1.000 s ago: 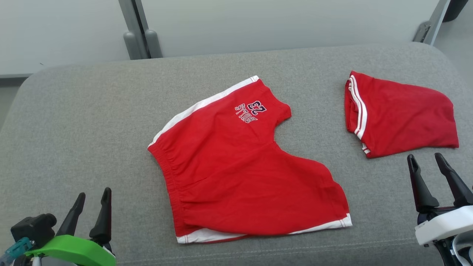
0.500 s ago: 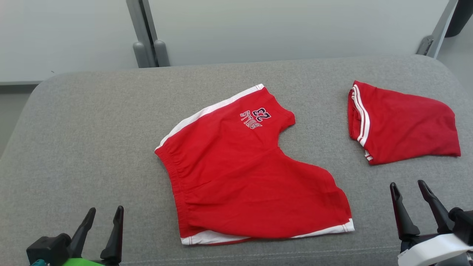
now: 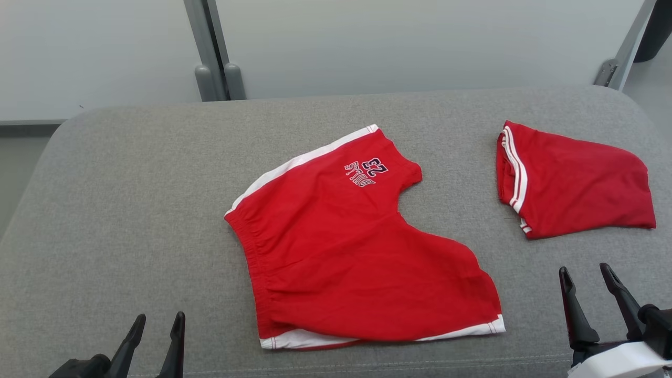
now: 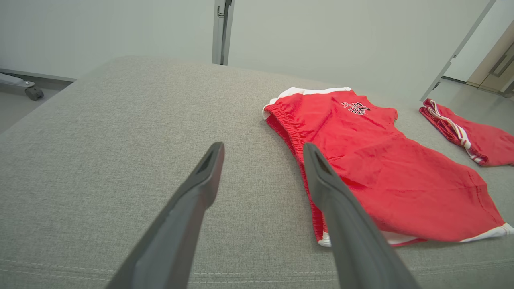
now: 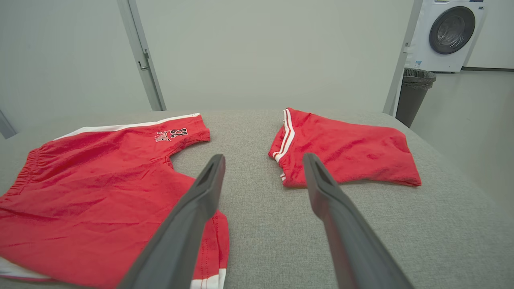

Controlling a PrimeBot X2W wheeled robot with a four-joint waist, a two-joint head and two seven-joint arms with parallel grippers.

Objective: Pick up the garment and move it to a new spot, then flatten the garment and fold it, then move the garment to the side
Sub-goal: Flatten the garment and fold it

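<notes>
– Red shorts (image 3: 362, 247) flat mid-cushion (image 3: 131, 210), waistband toward left gripper (image 3: 160, 316). Touched by neither gripper.
– Jaws?
– Left: spread wide, holding nothing, near front edge. Right gripper (image 3: 584, 269): likewise wide, empty, near folded red piece (image 3: 572, 184) at cushion's right.
– Containers?
– Bin (image 5: 415, 94) beyond cushion, dark liner; contents not discernible. Washer (image 5: 449, 32) behind it; drum contents not discernible.

I am looking across a grey padded surface (image 3: 131, 210) that is stretching out in front of me, its fabric lying evenly lit under soft, flat light. Pale wall panels (image 3: 420, 47) are standing behind it, joined by a grey metal post (image 3: 206, 84). Off to the right, a white washing machine (image 5: 445, 36) and a dark bin (image 5: 415, 96) are sitting on a glossy pale floor (image 5: 470, 116).
</notes>
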